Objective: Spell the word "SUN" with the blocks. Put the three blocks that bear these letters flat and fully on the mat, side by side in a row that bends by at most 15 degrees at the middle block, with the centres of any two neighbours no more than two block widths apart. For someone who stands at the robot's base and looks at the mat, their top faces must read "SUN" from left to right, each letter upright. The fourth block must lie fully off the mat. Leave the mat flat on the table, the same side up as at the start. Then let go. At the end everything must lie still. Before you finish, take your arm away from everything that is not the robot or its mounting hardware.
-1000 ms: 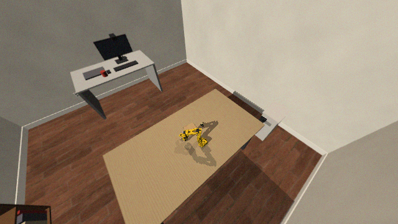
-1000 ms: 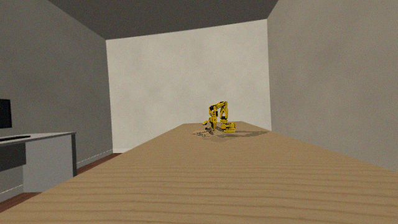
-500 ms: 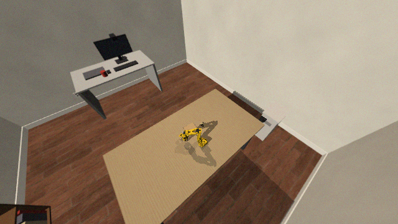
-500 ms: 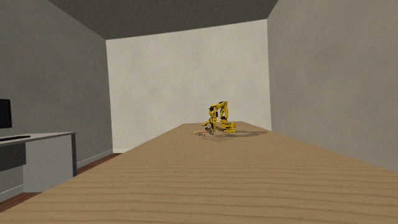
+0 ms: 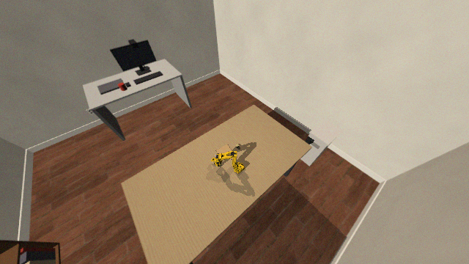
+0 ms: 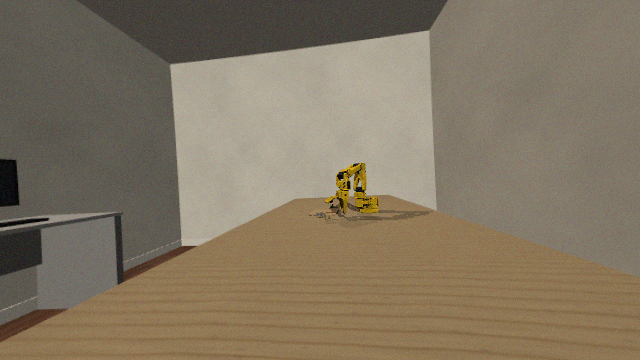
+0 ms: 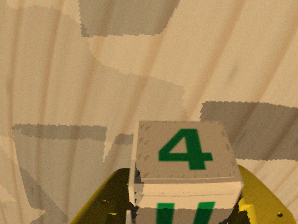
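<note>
- U block [image 7: 185, 150] is clenched in the claw [image 5: 216, 162] [image 6: 337, 207] [image 7: 186, 175]; "4" shows on the adjoining side.
- Grip to be kept square, U face up.
- Clearance to be confirmed before any sideways move.
- Release only once seated flat.

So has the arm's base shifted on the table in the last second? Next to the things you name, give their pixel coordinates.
No, the arm's base [image 5: 239, 169] [image 6: 371, 205] sits at the same spot, judged against the edges of the table [image 5: 165, 205] [image 6: 300, 300] [image 7: 40, 90].
</note>
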You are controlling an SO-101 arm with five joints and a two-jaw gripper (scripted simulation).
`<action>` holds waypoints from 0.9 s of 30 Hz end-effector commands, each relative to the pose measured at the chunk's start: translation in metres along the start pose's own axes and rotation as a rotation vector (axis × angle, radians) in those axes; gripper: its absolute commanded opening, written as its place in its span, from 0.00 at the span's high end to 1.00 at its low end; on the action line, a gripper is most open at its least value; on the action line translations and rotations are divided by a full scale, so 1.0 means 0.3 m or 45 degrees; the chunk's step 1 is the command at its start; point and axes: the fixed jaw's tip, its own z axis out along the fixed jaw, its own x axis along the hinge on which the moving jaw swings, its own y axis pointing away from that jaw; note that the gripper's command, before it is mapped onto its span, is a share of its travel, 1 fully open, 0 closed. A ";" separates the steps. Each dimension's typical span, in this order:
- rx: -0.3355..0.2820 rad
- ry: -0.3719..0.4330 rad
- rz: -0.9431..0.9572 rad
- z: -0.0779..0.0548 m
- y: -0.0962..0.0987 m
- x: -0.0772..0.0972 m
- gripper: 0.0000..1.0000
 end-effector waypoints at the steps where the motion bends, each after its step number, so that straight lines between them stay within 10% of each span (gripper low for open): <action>1: -0.047 -0.070 0.000 -0.022 0.020 -0.025 1.00; 27: -0.047 -0.070 0.000 0.001 0.021 -0.026 1.00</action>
